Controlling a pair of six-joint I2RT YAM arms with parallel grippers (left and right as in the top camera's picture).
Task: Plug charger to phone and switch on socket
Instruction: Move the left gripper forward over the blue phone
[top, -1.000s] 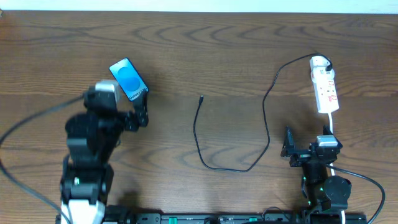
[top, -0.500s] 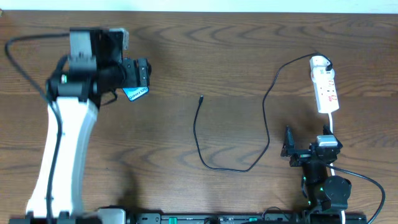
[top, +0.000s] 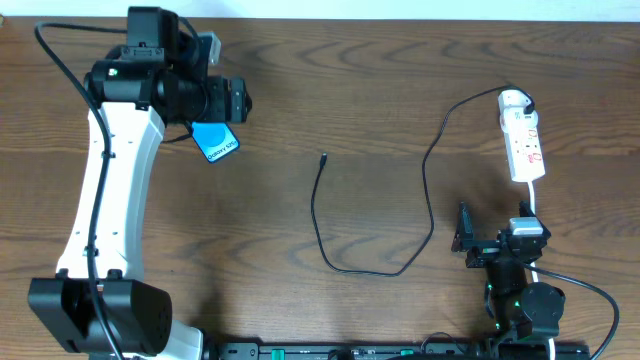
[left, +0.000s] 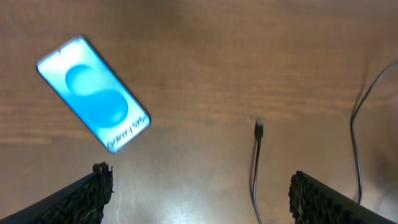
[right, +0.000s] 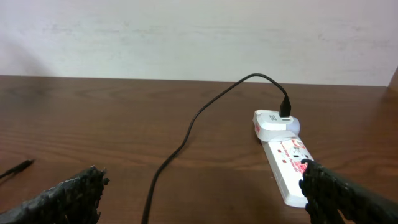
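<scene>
The phone (left: 93, 93) lies flat, blue screen up, ahead-left of the left hand (left: 200, 180). The charger (top: 313, 210), a thin black cable, loops from its free plug tip (left: 258, 127) ahead of that hand to the white socket (right: 287, 168) before the right hand (right: 202, 186).

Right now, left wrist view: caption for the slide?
Open left gripper hovers over the lit phone; charger tip lies apart on the wood table.

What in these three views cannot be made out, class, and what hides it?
Overhead: phone partly hidden under left arm.
Right wrist: socket near end covered by an end effector finger; switch state unreadable.
Left wrist: charger tip blurred, cable cut off by bottom edge.
</scene>
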